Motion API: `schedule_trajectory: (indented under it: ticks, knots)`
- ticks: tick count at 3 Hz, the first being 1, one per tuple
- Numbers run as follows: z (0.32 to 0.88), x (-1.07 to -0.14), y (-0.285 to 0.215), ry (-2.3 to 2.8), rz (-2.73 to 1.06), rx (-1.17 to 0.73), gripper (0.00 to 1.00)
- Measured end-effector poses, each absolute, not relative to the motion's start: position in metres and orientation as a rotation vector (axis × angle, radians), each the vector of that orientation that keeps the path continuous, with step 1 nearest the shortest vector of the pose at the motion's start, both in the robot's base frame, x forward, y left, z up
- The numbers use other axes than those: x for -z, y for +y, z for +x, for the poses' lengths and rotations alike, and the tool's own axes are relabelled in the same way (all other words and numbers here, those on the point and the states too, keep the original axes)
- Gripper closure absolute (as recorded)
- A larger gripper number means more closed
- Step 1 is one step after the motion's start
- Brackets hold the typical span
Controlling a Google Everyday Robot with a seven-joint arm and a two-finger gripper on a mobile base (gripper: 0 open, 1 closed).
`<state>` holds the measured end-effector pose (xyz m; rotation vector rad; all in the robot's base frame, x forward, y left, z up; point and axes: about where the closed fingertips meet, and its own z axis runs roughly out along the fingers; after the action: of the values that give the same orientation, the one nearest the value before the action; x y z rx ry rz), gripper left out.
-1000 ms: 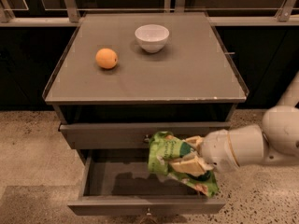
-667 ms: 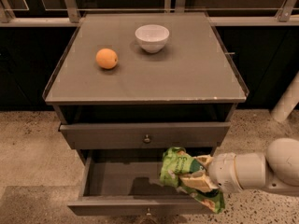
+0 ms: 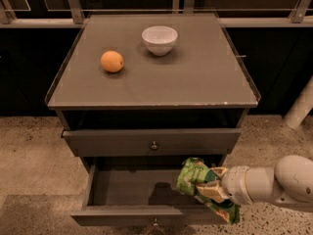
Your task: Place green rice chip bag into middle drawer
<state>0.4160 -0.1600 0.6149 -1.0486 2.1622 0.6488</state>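
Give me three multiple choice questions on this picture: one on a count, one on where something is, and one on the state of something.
1. How many things sit on the flat grey cabinet top?
A. one
B. two
C. four

2. Where is the crinkly bright-green rice chip bag?
A. on the cabinet top
B. nowhere in view
C. in the two-finger gripper, at the right end of the wide grey-brown middle drawer

3. What state is the middle drawer in?
A. pulled open
B. pushed shut
C. taken out

Answers:
1 B: only the round orange fruit and the small white bowl stand there.
2 C: the jaws are clamped on the bag over that drawer's right end.
3 A: its inside shows below the other knobbed front.
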Motion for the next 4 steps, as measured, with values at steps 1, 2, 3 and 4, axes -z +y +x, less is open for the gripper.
schedule_trajectory:
  ticks: [1, 2, 3, 4]
  knots:
    - [0.422, -0.598, -0.158, 2.186, -1.055, -0.666, 1.0]
    - [0.446, -0.557, -0.149, 2.23, -1.073, -0.679, 1.0]
    - [0.461, -0.507, -0.134, 2.292, -1.076, -0.711, 1.0]
    - [0.467, -0.473, -0.119, 2.299, -1.057, -0.735, 1.0]
